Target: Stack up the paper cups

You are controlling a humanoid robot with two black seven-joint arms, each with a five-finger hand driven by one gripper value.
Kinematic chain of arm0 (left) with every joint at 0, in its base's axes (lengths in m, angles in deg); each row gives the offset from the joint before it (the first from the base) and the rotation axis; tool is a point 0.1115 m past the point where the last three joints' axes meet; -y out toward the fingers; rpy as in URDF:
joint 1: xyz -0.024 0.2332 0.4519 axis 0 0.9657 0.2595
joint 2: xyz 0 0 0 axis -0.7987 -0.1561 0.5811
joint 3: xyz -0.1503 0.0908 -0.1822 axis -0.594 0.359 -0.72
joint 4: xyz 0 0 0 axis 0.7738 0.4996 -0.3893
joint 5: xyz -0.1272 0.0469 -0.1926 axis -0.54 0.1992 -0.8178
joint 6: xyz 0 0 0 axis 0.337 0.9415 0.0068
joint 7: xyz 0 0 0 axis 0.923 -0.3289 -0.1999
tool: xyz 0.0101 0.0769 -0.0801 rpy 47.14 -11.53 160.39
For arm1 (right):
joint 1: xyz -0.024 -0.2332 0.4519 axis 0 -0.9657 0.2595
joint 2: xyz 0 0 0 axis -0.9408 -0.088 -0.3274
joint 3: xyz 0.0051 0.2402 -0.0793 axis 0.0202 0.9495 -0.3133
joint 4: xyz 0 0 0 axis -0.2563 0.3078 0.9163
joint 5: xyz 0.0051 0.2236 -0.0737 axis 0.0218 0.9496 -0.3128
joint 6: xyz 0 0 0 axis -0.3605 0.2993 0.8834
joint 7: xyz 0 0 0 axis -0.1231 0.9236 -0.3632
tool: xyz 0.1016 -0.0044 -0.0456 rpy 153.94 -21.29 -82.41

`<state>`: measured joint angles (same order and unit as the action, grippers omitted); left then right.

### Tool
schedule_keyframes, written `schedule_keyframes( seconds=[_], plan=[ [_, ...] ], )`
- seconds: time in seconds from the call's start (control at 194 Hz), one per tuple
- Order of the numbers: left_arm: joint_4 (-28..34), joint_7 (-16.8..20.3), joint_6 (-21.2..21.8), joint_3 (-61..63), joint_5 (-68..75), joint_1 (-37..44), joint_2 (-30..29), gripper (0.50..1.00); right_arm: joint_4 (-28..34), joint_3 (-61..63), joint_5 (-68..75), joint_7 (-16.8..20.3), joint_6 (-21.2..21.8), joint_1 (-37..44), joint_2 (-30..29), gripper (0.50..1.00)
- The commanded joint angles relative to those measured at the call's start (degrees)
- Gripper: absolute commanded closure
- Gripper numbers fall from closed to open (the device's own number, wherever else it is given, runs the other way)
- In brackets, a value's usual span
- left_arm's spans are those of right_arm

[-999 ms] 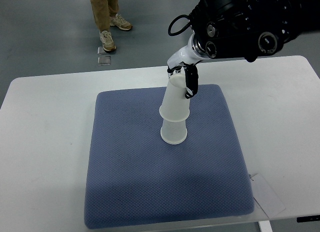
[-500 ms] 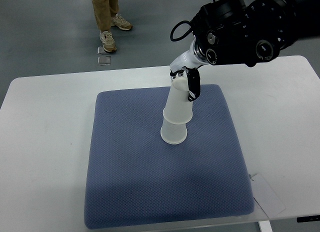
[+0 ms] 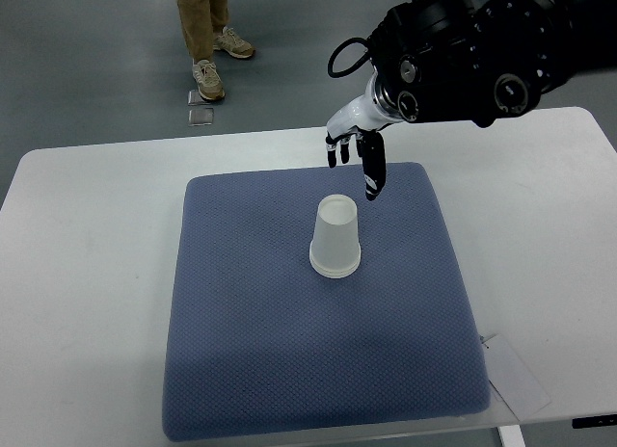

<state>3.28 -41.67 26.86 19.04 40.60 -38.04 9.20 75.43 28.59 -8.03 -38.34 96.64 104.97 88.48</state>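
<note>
White paper cups (image 3: 335,237) stand upside down as one nested stack near the middle of the blue mat (image 3: 260,351). My right hand (image 3: 355,158) hangs above and just behind the stack, apart from it. Its fingers (image 3: 372,172) are spread, point down and hold nothing. The black right arm (image 3: 472,52) comes in from the upper right. No left arm shows.
The mat lies on a white table (image 3: 87,274). A slip of white paper (image 3: 516,375) lies at the mat's front right corner. A person's legs and shoes (image 3: 207,42) stand on the grey floor beyond the table.
The upper cup has dropped fully over the lower one, so the stack is short now. My right hand has let go and opened just above it.
</note>
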Motion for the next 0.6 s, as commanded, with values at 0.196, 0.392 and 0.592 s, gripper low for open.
schedule_keyframes(
  seconds=[0.196, 0.392, 0.592],
  plan=[
    [0.00, 0.01, 0.00, 0.00, 0.00, -0.01, 0.00, 0.500, -0.02, 0.67, 0.34, -0.01, 0.43, 1.07, 1.44, 0.648],
    [0.00, 0.01, 0.00, 0.00, 0.00, -0.01, 0.00, 0.500, -2.21, 1.19, 5.17, -0.45, -0.89, 1.16, 4.96, 0.650],
    [0.00, 0.01, 0.00, 0.00, 0.00, 0.08, 0.00, 0.500, -7.31, 7.52, 15.99, -1.33, -7.13, -4.99, 10.67, 0.648]
  ],
)
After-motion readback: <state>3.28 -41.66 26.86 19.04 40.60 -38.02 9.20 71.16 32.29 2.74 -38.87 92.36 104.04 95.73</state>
